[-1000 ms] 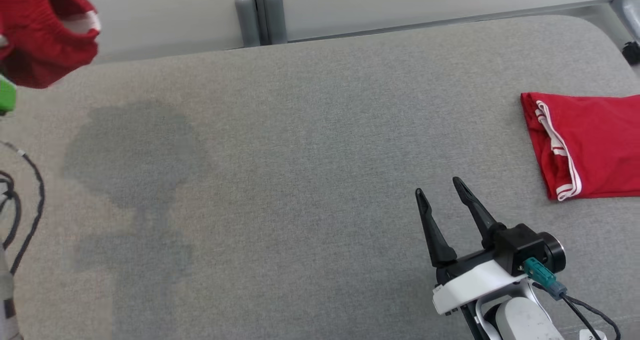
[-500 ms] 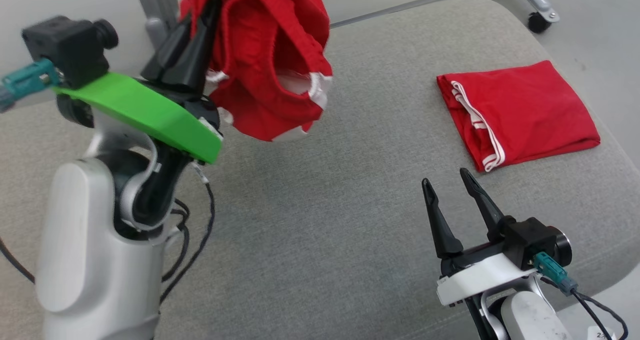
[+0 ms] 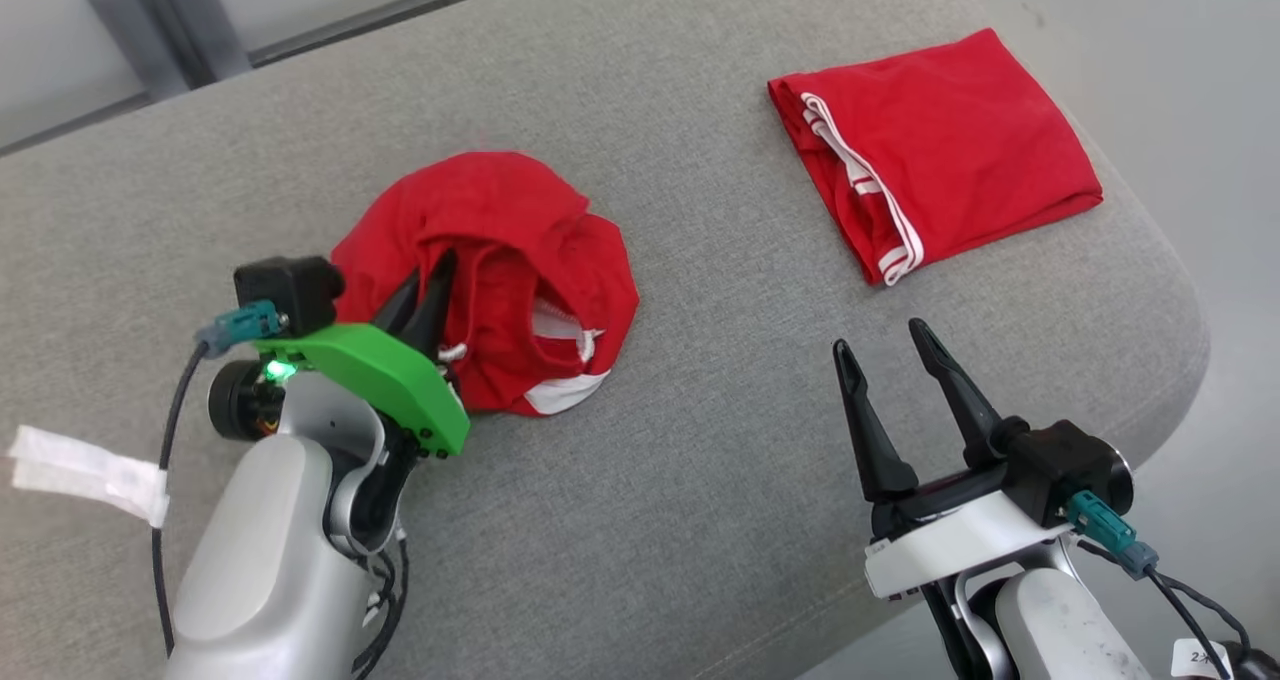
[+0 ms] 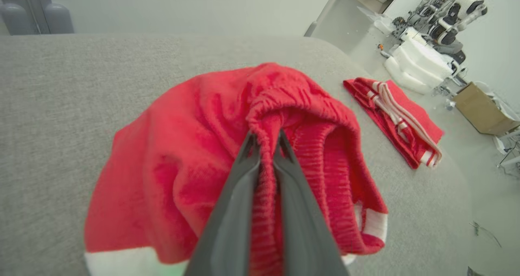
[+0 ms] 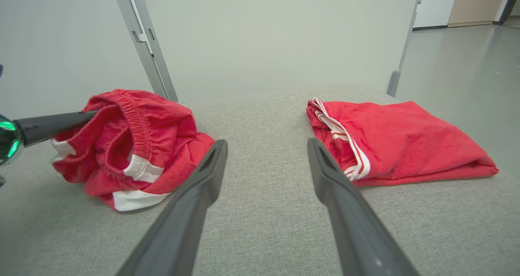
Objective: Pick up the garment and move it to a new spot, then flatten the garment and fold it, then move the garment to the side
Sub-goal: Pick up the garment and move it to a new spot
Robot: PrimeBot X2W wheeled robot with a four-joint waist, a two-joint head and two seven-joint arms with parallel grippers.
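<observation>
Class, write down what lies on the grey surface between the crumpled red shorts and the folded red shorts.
Nothing lies there. In the head view the grey upholstery between the crumpled shorts and the folded shorts is bare.

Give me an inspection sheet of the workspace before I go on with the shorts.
Surface: grey cushion, bare fabric, rounded corner at the right.
Job's things: crumpled red shorts resting on the cushion; folded red shorts lying flat at the far right.
Clutter: nothing seen.
Grippers: left claw shut on the crumpled pair's waistband; right claw open, holding nothing.
Cables: black cable with a white tape tag by the left arm; second cable at the right wrist.
Surroundings: grey metal posts behind; cardboard box on the floor.
</observation>
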